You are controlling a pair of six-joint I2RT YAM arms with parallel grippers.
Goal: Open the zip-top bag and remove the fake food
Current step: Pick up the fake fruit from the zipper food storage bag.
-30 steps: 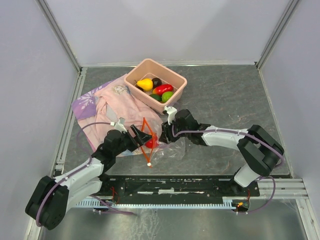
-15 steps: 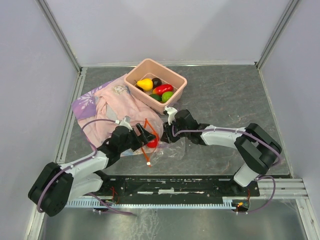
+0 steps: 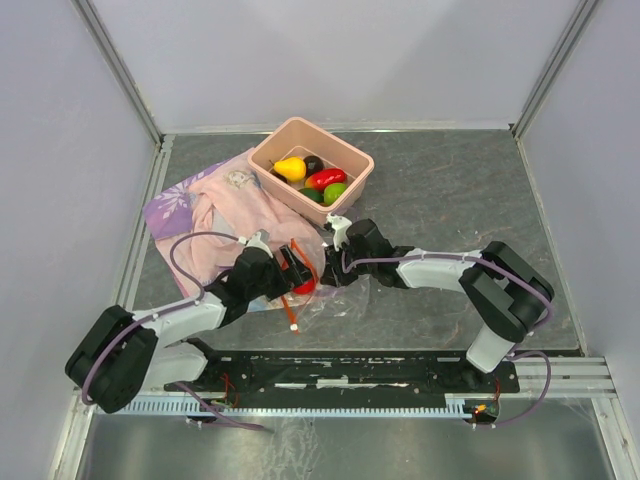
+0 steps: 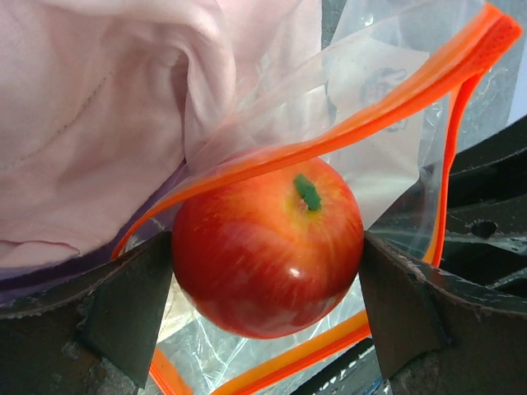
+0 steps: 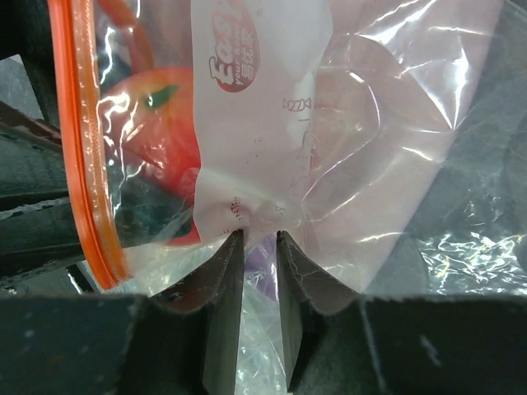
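Checking progress, top view: the bag [image 3: 318, 285] lies near the near edge of the table [image 3: 450, 200], left of centre, with its orange zip mouth parted. A tub [image 3: 311, 166] toward the far edge holds more than four toy fruits [image 3: 325, 179]: yellow, red, green and several dark ones. A cloth [image 3: 215, 205] lies crumpled toward the left edge, beside the tub. One red apple [image 3: 304, 283] shows at the bag.

Judgement: opening is done and most pieces are out; the apple is not yet lifted clear.

Both arms reach low and forward, elbows out, and meet at the bag. The left gripper [image 3: 292, 270] is at its mouth and the right gripper [image 3: 333, 262] at its right side.

Left wrist view: the fingers [image 4: 123, 304] stand either side of the apple, both touching it, so the jaws are apple-wide and holding it. The zip strip runs above and below the apple, which sits in the bag mouth with the cloth behind.

Right wrist view: the jaws are nearly closed, only a narrow slit between them, pinching a fold of the clear bag wall. The apple shows through the plastic, up and to the left.
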